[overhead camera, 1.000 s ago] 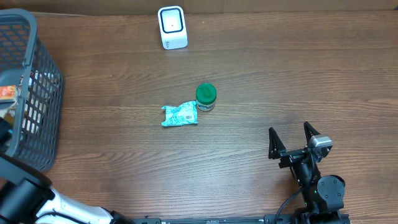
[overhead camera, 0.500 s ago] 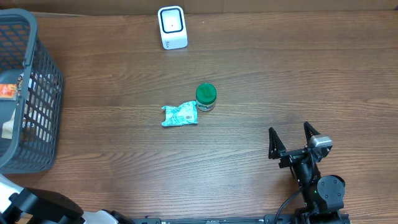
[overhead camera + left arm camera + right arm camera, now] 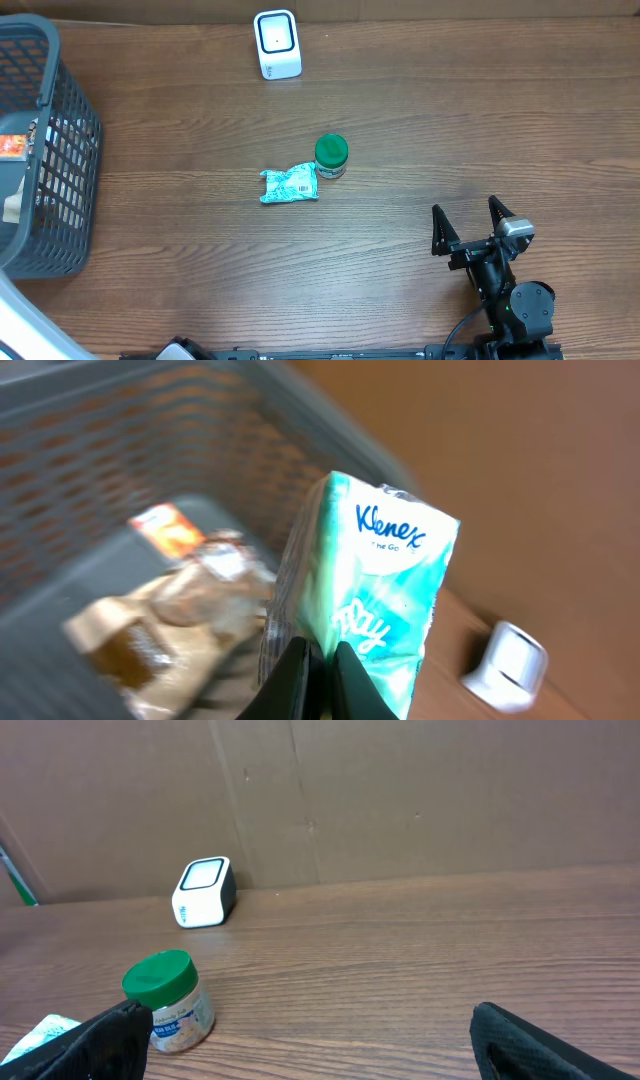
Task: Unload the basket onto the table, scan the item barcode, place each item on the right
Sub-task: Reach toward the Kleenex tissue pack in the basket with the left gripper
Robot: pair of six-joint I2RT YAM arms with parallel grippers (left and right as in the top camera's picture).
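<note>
Wood-grain table [image 3: 480, 110], white scanner [image 3: 277, 44], cardboard wall [image 3: 450, 790], grey basket [image 3: 70, 170]

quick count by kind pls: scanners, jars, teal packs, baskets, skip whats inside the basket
white box-shaped barcode scanner: 1
green-lidded clear plastic jar: 1
teal soft plastic packs: 2 (crinkled pack beside the jar, Kleenex pack in the left claw)
grey plastic mesh basket: 1
total: 5
</note>
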